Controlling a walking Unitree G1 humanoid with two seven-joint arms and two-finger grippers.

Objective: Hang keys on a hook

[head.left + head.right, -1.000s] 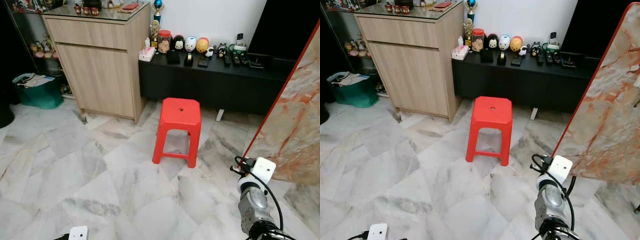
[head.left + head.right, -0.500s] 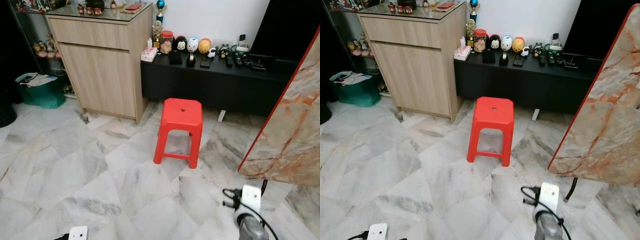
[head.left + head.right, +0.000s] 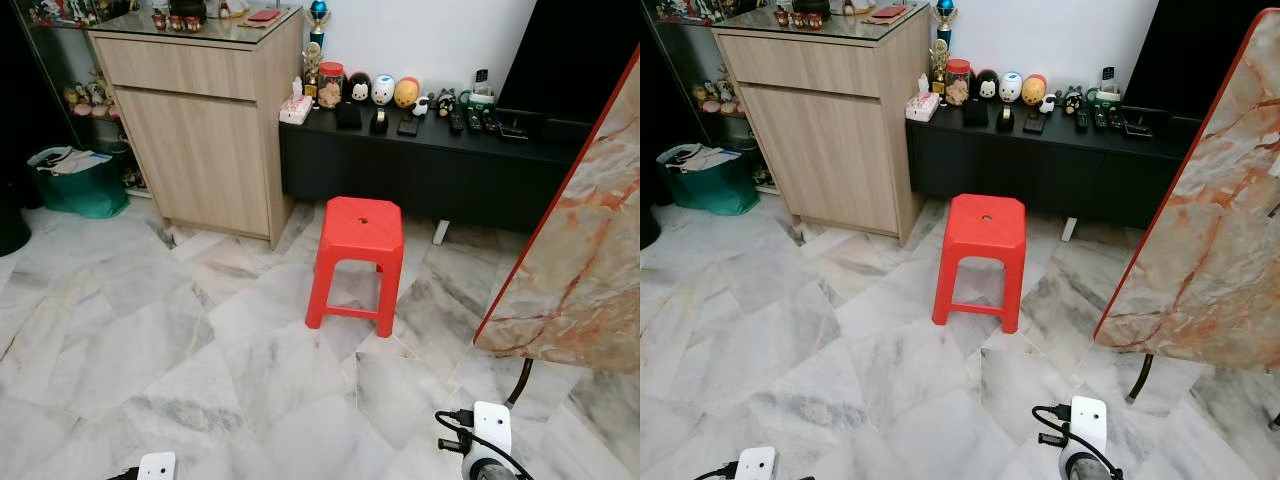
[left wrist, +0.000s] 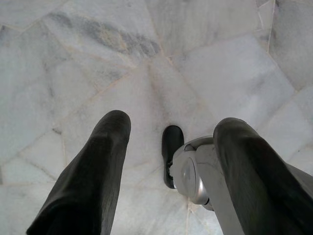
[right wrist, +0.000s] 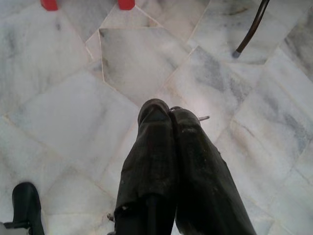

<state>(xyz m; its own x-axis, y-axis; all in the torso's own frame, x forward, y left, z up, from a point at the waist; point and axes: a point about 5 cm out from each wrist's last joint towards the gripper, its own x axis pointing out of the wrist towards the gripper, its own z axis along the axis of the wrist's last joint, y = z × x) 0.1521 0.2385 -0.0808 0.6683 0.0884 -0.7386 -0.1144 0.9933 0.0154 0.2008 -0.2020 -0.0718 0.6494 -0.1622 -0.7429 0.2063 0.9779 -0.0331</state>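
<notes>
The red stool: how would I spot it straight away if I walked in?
Find the long black cabinet against the white wall. On the marble floor right in front of it stands the red stool, alone. It is the one bright red plastic thing, square-topped with a small centre hole.

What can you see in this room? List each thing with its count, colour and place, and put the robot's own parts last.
Stool: one, red, on the marble floor before the black unit.
Cabinet: one, light wood, left of the black unit.
Low unit: one, black, against the white wall.
Round figurines: three, black, white and orange, on the unit.
Bag: one, green, on the floor left of the cabinet.
Slab: one, marbled orange and cream, red-edged, at right.
Floor: grey-white marble tiles.
Left gripper: fingers black, apart, pointing at the floor.
Right gripper: fingers black, pressed together; a thin metal bit pokes out at the tip.
</notes>
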